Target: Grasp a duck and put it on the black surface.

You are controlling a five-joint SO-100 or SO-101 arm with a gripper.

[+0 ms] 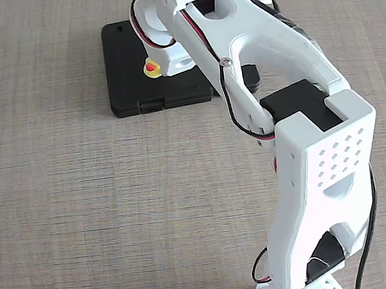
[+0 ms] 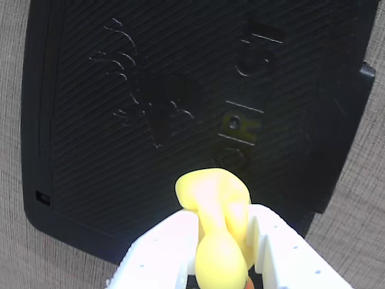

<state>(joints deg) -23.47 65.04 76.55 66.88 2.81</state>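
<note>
The jaws are pinching the duck (image 2: 218, 241) at the bottom centre of the wrist view, one white finger pressing in from each side of its yellow body. The gripper (image 2: 219, 265) holds it squarely between the perforated white pads, and the duck's rounded top pokes out beyond the fingertips toward the middle of the frame. A sliver of orange shows at the very bottom edge, under the yellow.

Over to the fixed view: the duck (image 1: 151, 67) peeks out as a spot of yellow with an orange-red dot, tucked under the white gripper housing (image 1: 168, 52) in the upper centre of the frame. It sits over the black surface (image 1: 128, 75); whether it touches the case or hangs just above cannot be told from either picture.

The black surface (image 2: 120, 90) fills nearly all of the wrist view, a matte ribbed case with rounded corners and a faint embossed logo and lettering. In the fixed view one latch notch shows along its lower edge.

The arm (image 1: 305, 138) runs from its base at the lower right up across the frame to the case, with red and black wires along it.

All of it stands on a table (image 1: 83, 221) of grey-brown woven-look wood grain.
</note>
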